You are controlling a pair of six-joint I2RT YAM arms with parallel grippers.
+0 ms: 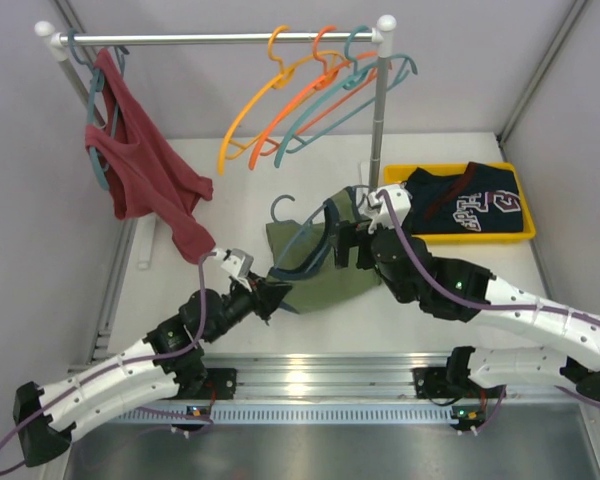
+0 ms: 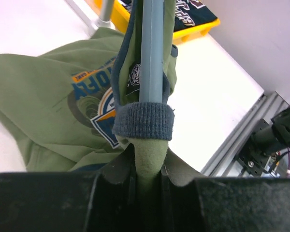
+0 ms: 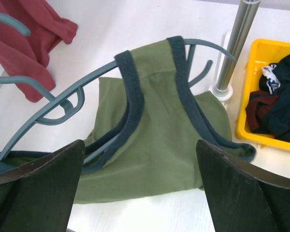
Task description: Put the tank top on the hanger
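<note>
Fabric hides the tips of my left claw, clenched on the tank top, its strap looped over the hanger above the bench; right claw hangs released; rack post and yellow bin close behind.

Olive-green tank top with navy trim; slate-blue hanger.

The olive-green sleeveless tank top bears blue chest letters resembling "OFEN", partly hidden by folds; the navy garment with maroon trim shows white lettering, unreadable
</note>
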